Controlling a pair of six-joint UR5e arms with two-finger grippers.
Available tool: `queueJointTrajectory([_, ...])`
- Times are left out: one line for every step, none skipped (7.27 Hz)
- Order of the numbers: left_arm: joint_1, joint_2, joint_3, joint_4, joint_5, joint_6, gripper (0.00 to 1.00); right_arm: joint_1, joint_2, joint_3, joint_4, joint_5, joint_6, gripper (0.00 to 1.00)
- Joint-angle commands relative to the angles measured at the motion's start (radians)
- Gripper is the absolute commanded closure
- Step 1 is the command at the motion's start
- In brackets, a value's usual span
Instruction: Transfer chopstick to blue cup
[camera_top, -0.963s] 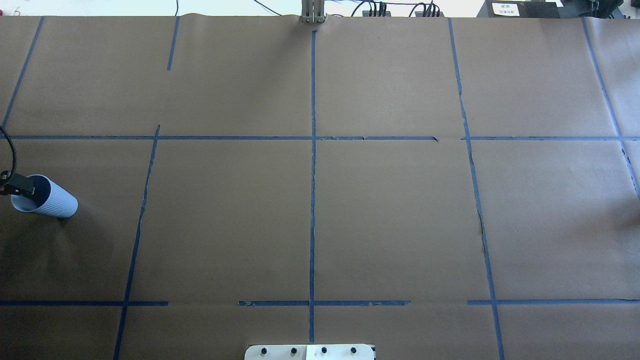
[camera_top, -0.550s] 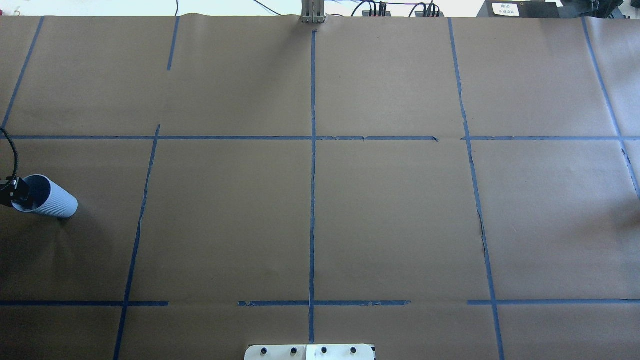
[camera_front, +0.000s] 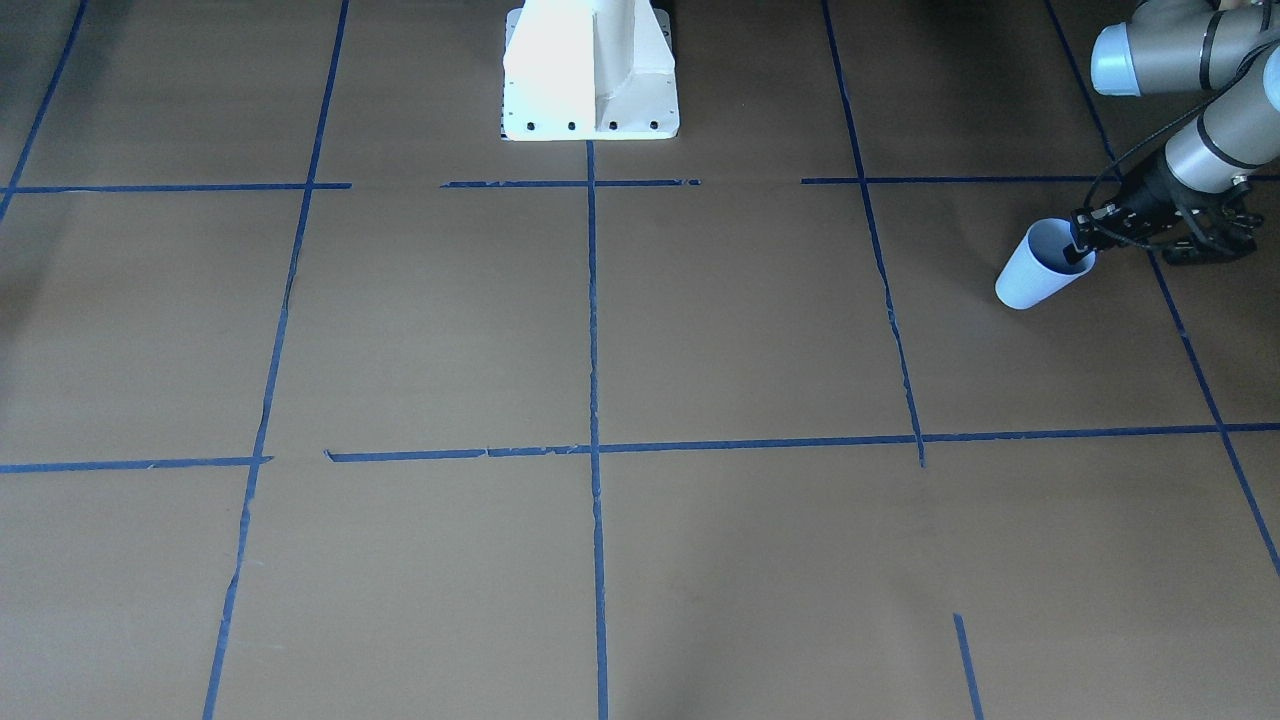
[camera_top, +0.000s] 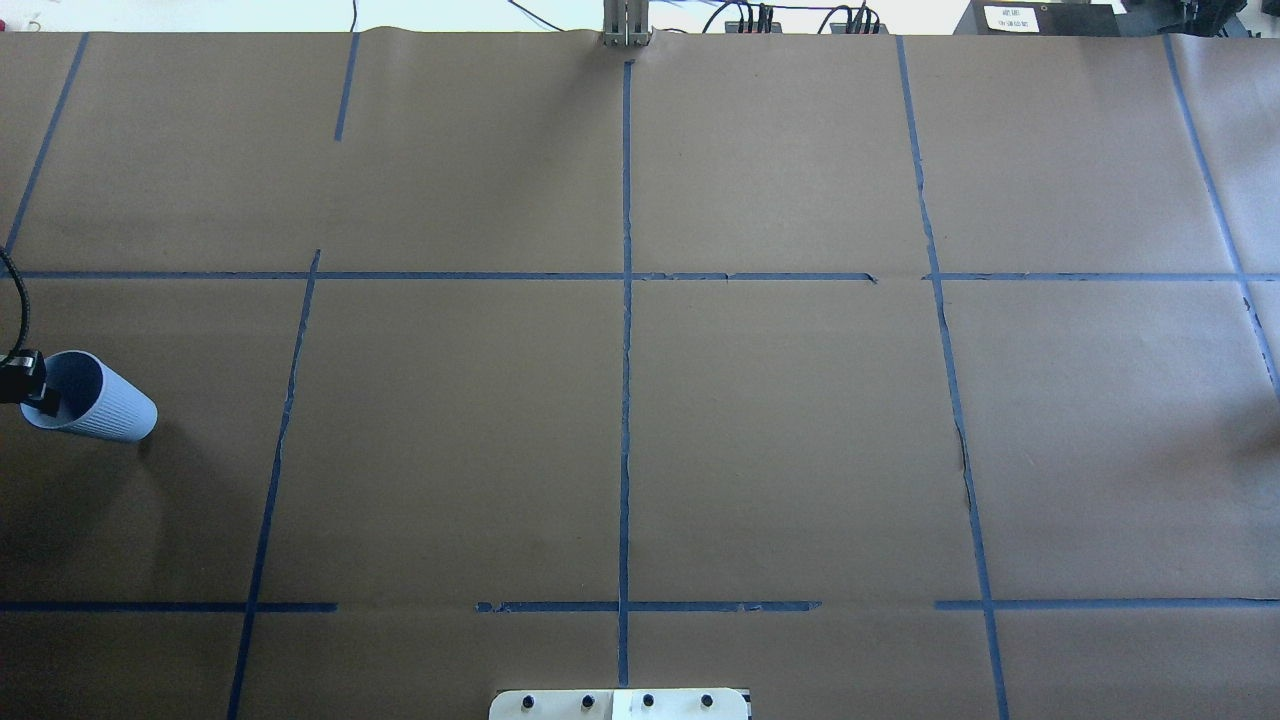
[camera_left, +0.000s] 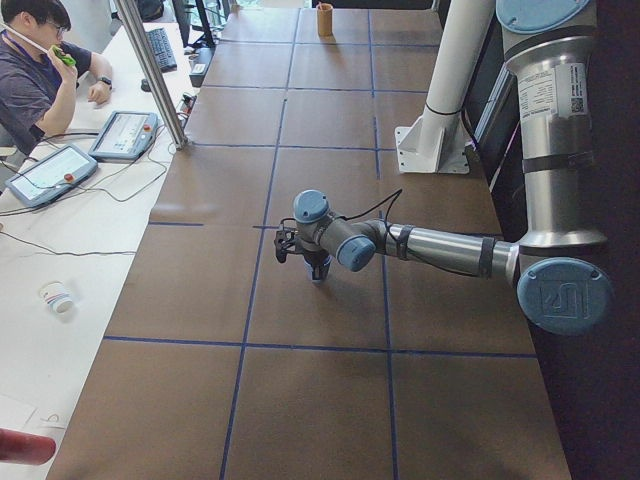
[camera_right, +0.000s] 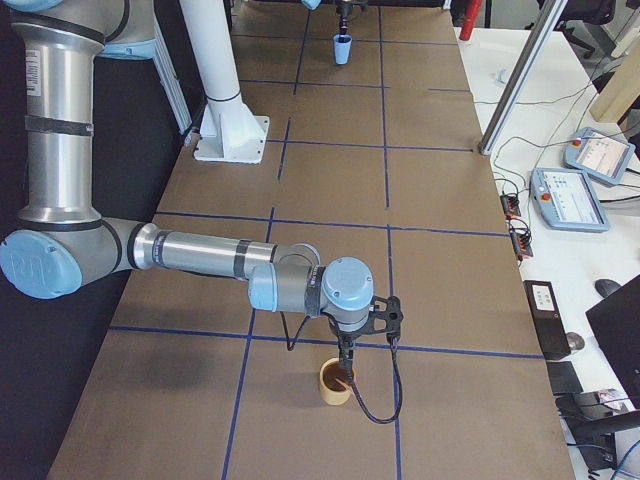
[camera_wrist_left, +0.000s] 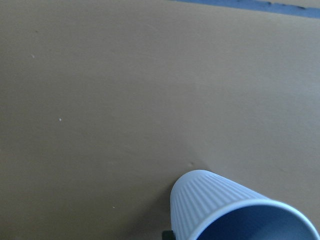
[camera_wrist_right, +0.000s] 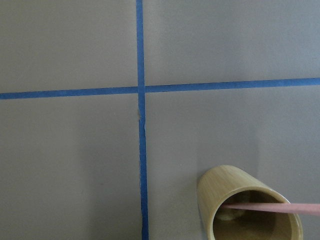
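We're seeing matt brown paper (camera_top: 800, 450), a bit creased, with blue tape (camera_top: 626, 400) that's ragged-edged. The blue cup (camera_wrist_left: 215, 200) looks like ribbed matt plastic. The tan cup (camera_wrist_right: 225, 182), lower right of the right wrist view, looks like smooth bamboo.

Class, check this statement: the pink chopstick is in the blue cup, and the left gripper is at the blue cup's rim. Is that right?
Not quite. The pink chopstick is in the tan cup, not the blue cup; the right wrist view shows it. The left gripper is at the blue cup's rim, as stated.
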Motion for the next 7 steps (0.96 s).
queueJointTrajectory([-0.035,-0.117,-0.166,0.295,-0.04,-0.002,1.0,0.0,-0.001,-0.002,0.0,0.002,0.003,0.0])
queueJointTrajectory([-0.028,-0.264,-0.217,0.491,-0.032,-0.081,1.0,0.0,-0.001,-0.002,-0.001,0.041,0.003,0.0])
queueJointTrajectory([0.038,-0.408,-0.214,0.535,-0.03,-0.263,1.0,0.0,-0.001,-0.001,-0.001,0.045,0.003,0.0])
queueJointTrajectory([0.221,-0.548,-0.196,0.537,0.042,-0.485,1.0,0.0,-0.003,-0.002,-0.001,0.045,0.003,0.0])
queueJointTrajectory([0.365,-0.7,-0.111,0.534,0.204,-0.655,1.0,0.0,-0.003,-0.002,-0.001,0.046,0.003,0.0])
queueJointTrajectory([0.435,-0.829,0.005,0.525,0.256,-0.718,1.0,0.0,-0.001,-0.002,-0.001,0.045,0.001,0.0])
queueJointTrajectory([0.46,-0.891,0.069,0.519,0.261,-0.731,1.0,0.0,-0.003,-0.002,-0.001,0.046,0.001,0.0])
